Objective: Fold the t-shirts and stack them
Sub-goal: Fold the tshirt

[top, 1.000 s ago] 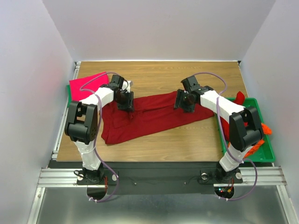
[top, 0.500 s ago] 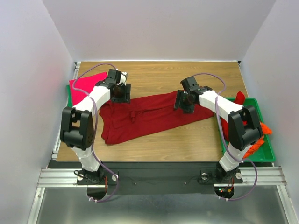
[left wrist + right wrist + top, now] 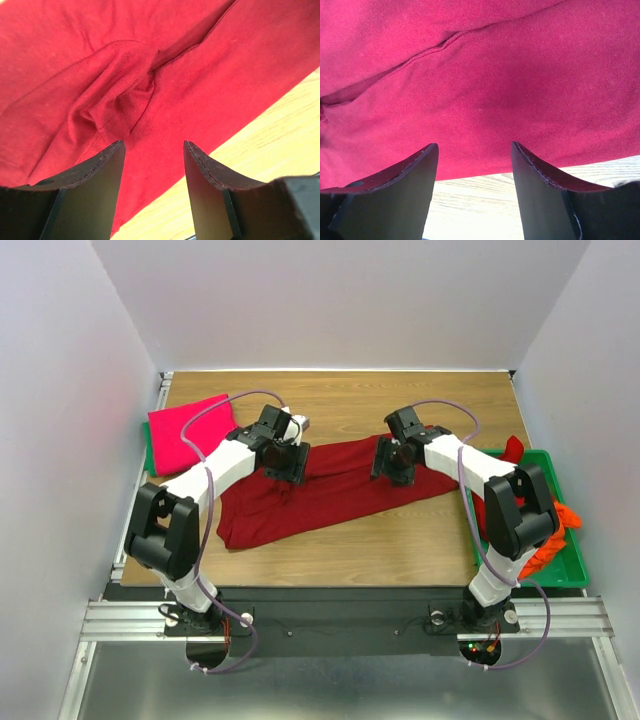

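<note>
The red shirt (image 3: 330, 490) lies spread on the counter (image 3: 400, 400) with its long axis running from the near left to the far right. We judge that the coming move turns on that slant: the two claws sit over the shirt's far half, one on each side of its middle, so each arm has its own end of the cloth closest. The left claw (image 3: 293, 468) hangs over the left-of-centre part, spread, with nothing between its fingers (image 3: 85, 195). In its wrist view the shirt fills everything ahead, a bunched fold (image 3: 117, 105) lies just ahead of the left finger, and the shirt's edge cuts slantwise on the right with bare counter beyond it. The right claw (image 3: 388, 468) hangs over the right part, also spread and empty. In its wrist view the cloth lies ahead of the tips, a seam (image 3: 420, 52) crosses farther on, and the shirt's edge runs crosswise right at the fingertips, with counter on the near side. We cannot tell whether either claw touches the cloth. To our mind the step in hand is choosing hold points for a fold, and the right claw, at an edge, is better placed for a pinch than the left, which faces flat cloth and the fold. A pink shirt (image 3: 183, 430) lies folded at the far left, well apart, and orange cloth (image 3: 568, 516) sits in the tray (image 3: 545, 462) on the right.
</note>
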`<state>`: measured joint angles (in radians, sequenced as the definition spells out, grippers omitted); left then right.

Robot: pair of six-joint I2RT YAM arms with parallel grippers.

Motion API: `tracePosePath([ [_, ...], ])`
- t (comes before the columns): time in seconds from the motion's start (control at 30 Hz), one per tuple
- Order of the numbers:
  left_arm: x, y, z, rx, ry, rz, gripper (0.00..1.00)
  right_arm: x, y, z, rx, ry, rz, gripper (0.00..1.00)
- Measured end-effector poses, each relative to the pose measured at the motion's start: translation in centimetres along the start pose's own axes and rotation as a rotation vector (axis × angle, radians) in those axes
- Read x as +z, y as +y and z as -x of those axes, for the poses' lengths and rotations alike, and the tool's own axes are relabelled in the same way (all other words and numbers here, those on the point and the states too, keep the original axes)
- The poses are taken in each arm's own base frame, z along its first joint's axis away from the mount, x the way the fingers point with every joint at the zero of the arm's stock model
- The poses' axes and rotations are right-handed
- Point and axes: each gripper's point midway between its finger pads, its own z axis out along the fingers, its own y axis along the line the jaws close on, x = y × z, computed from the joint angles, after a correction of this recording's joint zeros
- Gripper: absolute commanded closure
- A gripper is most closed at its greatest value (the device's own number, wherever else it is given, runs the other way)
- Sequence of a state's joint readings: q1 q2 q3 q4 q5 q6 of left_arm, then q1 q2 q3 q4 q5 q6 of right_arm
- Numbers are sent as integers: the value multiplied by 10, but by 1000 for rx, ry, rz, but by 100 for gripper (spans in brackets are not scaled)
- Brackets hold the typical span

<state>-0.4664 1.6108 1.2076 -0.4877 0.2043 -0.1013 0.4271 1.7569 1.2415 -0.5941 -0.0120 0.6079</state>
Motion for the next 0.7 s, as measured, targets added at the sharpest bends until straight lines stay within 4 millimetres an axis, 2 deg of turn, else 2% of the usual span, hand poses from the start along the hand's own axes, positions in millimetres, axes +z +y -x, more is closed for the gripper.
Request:
tracePosePath([
  [0.17,18,4,-16,-14,70,-6,39,1,-1,-2,3,5,-3,34],
  [0.3,25,2,-24,-20,103,-26,40,2,-3,-5,8,12,-9,34],
  [0.7,35,-6,-19,-9,91,-75,40,2,-2,-5,14,10,-7,34],
])
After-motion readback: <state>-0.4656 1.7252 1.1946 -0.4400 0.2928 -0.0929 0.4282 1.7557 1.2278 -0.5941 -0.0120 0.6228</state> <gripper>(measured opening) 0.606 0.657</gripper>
